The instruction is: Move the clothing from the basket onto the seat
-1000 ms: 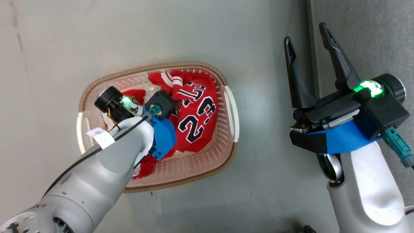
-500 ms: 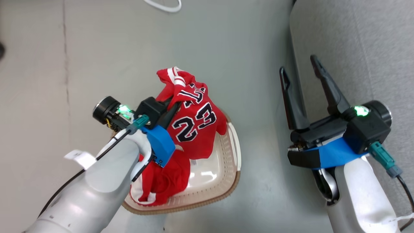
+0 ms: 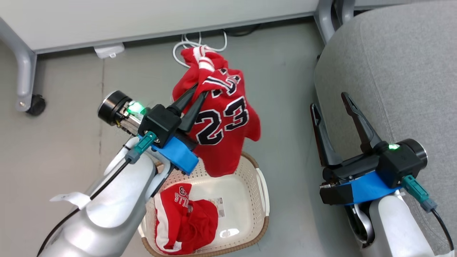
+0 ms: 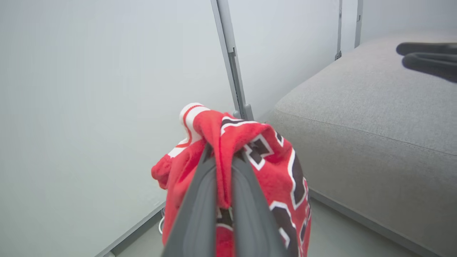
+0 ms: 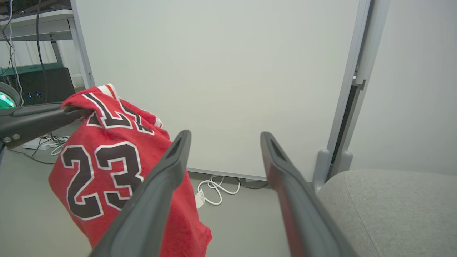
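Grey floor (image 3: 71, 160), a white panel (image 3: 142, 14) at 12 o'clock, the grey seat (image 3: 392, 71) at 2 o'clock. The left gripper (image 3: 201, 90) pinches the jersey (image 3: 223, 125), now lifted above the basket (image 3: 250, 178) at 6 o'clock. The shorts (image 3: 185, 217) stay inside. The right gripper (image 3: 329, 100) gapes wide.

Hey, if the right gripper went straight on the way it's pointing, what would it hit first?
The right gripper points at the pale wall panel, so probably that first, though depth is unclear. The jersey hangs off to one side.
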You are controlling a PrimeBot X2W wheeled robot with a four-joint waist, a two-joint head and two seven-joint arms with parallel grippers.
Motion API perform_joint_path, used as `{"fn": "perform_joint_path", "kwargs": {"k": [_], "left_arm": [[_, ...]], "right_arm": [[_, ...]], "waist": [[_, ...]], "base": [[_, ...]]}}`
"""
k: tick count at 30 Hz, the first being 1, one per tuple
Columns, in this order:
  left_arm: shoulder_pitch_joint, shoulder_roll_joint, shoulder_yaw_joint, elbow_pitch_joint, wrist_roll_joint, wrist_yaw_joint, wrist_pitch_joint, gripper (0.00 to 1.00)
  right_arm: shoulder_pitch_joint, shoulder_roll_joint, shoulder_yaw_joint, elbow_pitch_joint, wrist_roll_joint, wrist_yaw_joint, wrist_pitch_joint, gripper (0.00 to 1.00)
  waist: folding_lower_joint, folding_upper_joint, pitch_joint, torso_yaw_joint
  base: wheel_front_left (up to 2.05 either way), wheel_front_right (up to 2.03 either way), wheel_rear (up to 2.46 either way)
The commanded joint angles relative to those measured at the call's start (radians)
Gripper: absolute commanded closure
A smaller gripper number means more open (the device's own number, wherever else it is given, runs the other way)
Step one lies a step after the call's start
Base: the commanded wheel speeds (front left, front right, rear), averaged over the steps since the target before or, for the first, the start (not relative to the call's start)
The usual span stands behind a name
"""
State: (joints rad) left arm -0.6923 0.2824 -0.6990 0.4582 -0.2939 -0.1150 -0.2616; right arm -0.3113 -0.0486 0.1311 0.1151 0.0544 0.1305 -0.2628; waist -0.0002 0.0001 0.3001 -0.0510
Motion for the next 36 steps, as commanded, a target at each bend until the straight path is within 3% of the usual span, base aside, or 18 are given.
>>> {"fn": "perform_joint_path", "kwargs": {"k": [1, 11, 22, 30, 36], "left_arm": [[0.012, -0.009, 0.021, -0.041, 0.018, -0.005, -0.005, 1.0], [0.004, -0.052, 0.054, -0.177, 0.058, -0.015, -0.005, 1.0], [0.004, -0.056, 0.051, -0.195, 0.068, -0.015, -0.005, 1.0], [0.004, -0.051, 0.034, -0.185, 0.069, -0.016, -0.005, 1.0], [-0.001, -0.067, 0.014, -0.182, 0.07, -0.016, -0.005, 1.0]], "right_arm": [[0.021, -0.003, -0.003, 0.002, 0.007, 0.0, -0.003, 0.0], [0.066, -0.003, 0.003, 0.004, 0.013, 0.0, -0.003, 0.0], [0.074, -0.003, 0.031, -0.038, 0.023, 0.0, -0.003, 0.0], [0.004, -0.008, 0.131, -0.075, -0.001, 0.0, -0.002, 0.0], [-0.078, -0.029, 0.201, -0.027, -0.003, 0.0, -0.002, 0.0]], "waist": [[0.0002, -0.0001, -0.03, 0.009], [0.0002, -0.0001, -0.097, 0.019], [0.0002, -0.0001, -0.125, 0.01], [0.0002, -0.0001, -0.114, 0.008], [0.0002, -0.0001, -0.103, 0.019]], "base": [[0.0, 0.0, 0.0], [0.0, 0.0, 0.0], [0.0, 0.0, 0.0], [0.0, 0.0, 0.0], [0.0, 0.0, 0.0]]}}
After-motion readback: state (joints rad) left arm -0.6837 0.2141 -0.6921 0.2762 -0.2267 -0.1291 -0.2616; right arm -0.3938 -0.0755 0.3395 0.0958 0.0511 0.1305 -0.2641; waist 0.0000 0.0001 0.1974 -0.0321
